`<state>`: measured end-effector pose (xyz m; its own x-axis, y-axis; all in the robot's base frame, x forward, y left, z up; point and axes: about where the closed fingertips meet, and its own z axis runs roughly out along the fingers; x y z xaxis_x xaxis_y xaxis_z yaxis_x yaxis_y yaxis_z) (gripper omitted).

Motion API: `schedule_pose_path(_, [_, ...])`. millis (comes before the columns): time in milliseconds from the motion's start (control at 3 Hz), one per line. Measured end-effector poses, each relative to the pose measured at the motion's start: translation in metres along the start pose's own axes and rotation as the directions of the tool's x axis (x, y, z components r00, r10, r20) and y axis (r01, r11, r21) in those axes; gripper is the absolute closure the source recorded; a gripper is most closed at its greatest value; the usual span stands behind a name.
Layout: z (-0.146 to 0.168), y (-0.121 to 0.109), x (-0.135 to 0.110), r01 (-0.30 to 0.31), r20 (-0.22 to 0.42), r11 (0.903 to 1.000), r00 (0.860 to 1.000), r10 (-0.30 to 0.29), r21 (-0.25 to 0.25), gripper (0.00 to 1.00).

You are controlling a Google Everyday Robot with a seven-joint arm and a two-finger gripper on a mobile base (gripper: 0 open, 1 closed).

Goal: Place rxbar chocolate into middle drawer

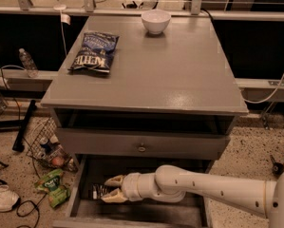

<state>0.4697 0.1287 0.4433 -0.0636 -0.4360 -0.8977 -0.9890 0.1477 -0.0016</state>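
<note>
The rxbar chocolate (98, 191), a small black wrapper with white lettering, sits between the fingertips of my gripper (107, 190). The gripper is inside the open middle drawer (75, 194), near its left wall and low over the dark floor. Its two tan fingers (115, 179) are opening above and below the bar, and the bar's left end sticks out past them. My white arm reaches in from the right.
A closed drawer front with a round knob (141, 148) hangs just above the arm. On the tabletop lie a blue Kettle chip bag (94, 52) and a white bowl (156, 21). A wire basket (50, 146) and a green bag (52, 186) lie on the floor at left.
</note>
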Motion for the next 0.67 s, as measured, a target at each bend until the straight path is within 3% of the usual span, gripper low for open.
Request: schedule_pose_path(667, [0.0023,0.0020,-0.0011,0.001,0.002,1.0000,1.000,-0.001,-0.006,0.36])
